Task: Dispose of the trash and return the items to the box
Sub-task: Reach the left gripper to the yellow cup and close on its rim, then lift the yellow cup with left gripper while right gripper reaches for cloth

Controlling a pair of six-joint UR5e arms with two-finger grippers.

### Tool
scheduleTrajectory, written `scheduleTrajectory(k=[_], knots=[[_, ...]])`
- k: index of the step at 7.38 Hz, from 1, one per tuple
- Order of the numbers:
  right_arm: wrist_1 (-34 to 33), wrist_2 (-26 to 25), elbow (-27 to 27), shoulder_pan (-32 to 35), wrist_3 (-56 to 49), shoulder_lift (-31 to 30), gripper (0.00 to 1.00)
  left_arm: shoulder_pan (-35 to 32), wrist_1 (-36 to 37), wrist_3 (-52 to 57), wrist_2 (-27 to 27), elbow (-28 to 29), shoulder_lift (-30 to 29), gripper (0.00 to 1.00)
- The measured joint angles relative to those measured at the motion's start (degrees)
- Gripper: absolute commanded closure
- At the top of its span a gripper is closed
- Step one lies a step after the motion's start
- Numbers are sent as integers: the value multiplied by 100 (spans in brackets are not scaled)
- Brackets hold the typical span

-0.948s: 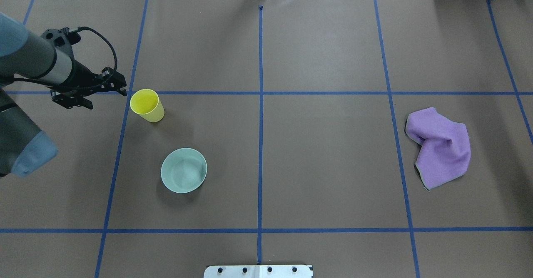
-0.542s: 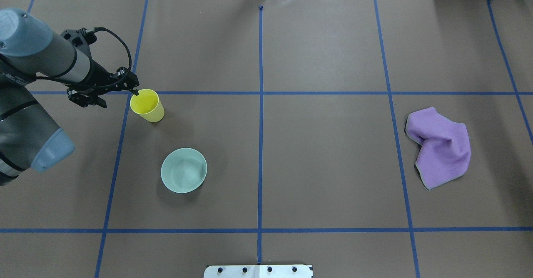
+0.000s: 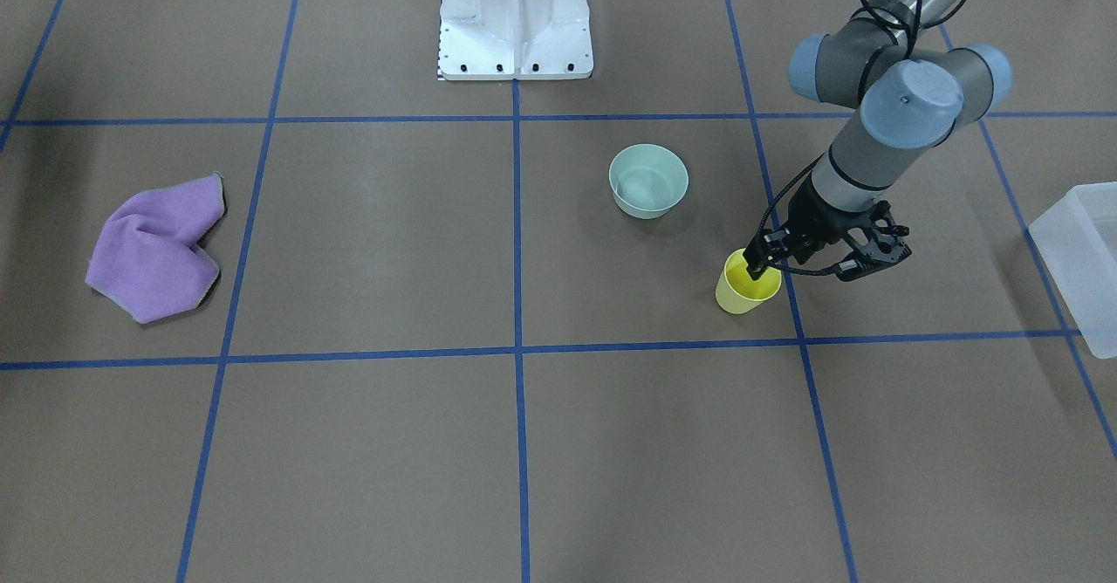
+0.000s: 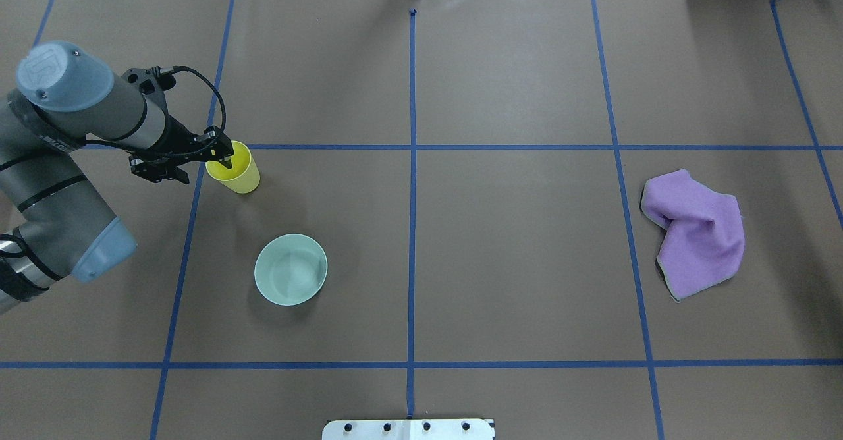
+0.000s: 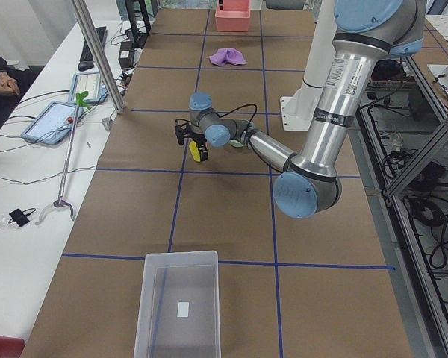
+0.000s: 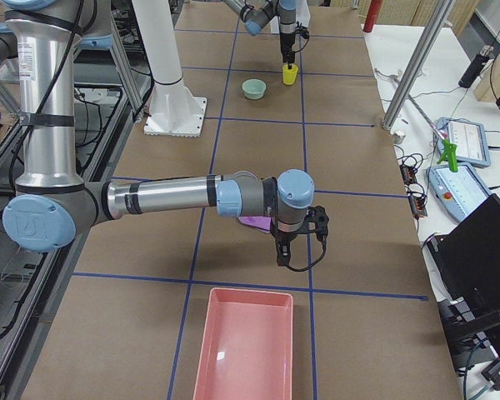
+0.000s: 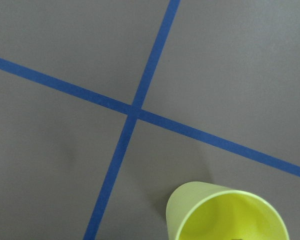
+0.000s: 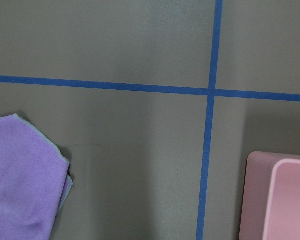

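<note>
The yellow cup [image 4: 242, 171] stands upright on the table's left side and fills the bottom of the left wrist view [image 7: 225, 216]. My left gripper [image 4: 224, 158] is at its left rim, open, with one fingertip dipping into the cup's mouth [image 3: 742, 291]. The mint-green bowl [image 4: 290, 269] sits nearer the robot. The translucent box [image 5: 178, 306] stands at the table's left end, also seen in the front-facing view [image 3: 1078, 247]. My right gripper [image 6: 281, 254] hangs beside a purple cloth [image 4: 695, 232]; it is open.
A pink tray [image 6: 246, 346] lies at the table's right end, its corner in the right wrist view [image 8: 280, 200]. The white robot pedestal [image 3: 515, 20] stands at the near middle edge. Blue tape lines cross the brown table cover.
My left arm has swung right toward the yellow cup, and its fingertip now reaches over the rim into the mouth. Cup, bowl and cloth have not moved.
</note>
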Motion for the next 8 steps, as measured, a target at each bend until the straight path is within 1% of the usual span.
scheduleTrajectory(k=[1, 4, 5, 7, 8], knots=[[0, 13, 0, -28, 0, 1, 0, 22, -18, 3, -2, 20, -6, 100], [0, 16, 150, -208, 106, 2, 0, 79, -25, 12, -3, -39, -10, 100], [0, 3, 278, -319, 298, 9, 0, 75, -4, -6, -79, -219, 15, 100], [0, -49, 414, -694, 738, 135, 0, -99, 66, -30, -558, -727, 141, 100], [2, -130, 426, -964, 977, 270, 0, -316, 142, -37, -835, -883, 166, 100]])
